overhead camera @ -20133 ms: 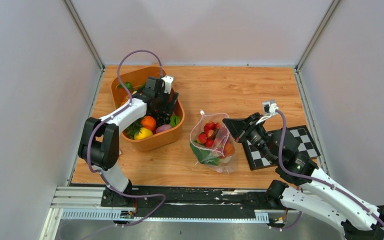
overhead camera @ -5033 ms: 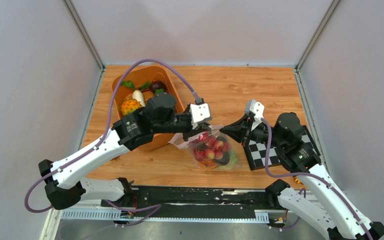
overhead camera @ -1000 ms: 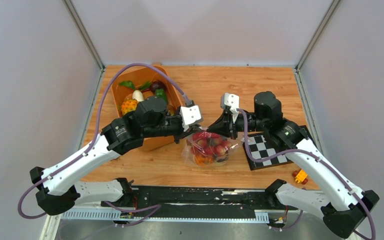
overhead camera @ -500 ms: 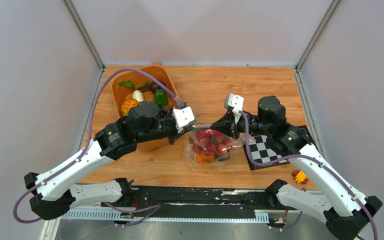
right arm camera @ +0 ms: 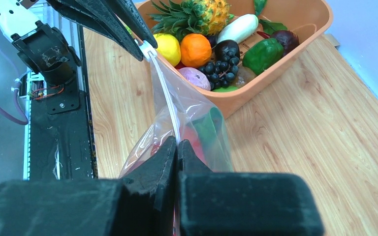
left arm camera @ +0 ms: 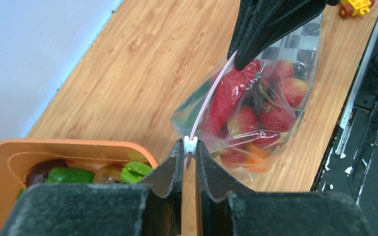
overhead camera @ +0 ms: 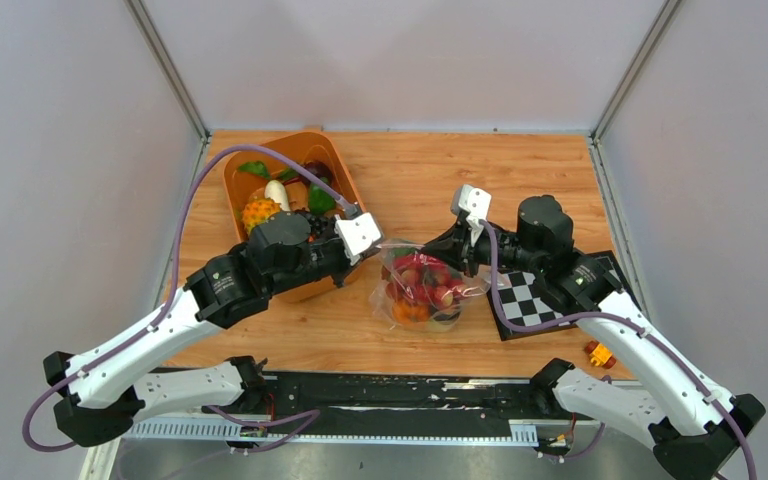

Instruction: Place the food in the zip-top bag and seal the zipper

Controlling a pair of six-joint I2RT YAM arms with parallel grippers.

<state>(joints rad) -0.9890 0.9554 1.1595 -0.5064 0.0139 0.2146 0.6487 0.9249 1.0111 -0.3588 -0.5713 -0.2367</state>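
The clear zip-top bag (overhead camera: 422, 292) hangs stretched between both grippers just above the table. Inside it is food: strawberries (left arm camera: 281, 93), a red pepper (left arm camera: 226, 101) and orange pieces (left arm camera: 253, 160). The pink zipper (left arm camera: 209, 96) runs taut along the bag's top edge. My left gripper (left arm camera: 190, 147) is shut on the white slider (left arm camera: 190, 143) at the zipper's left end. At the opposite end, my right gripper (right arm camera: 177, 143) is shut on the bag's top edge, right at the zipper (right arm camera: 166, 93).
An orange tub (overhead camera: 270, 148) behind the left arm holds more toy fruit, among them a pineapple (right arm camera: 197, 14) and grapes (right arm camera: 224, 71). A checkered board (overhead camera: 535, 300) lies under the right arm. Near the front right edge sits a small yellow and red toy (overhead camera: 600, 352).
My left gripper has drawn leftward along the zipper, away from the right gripper, which shifted slightly right. The bag's top edge is now pulled straighter.
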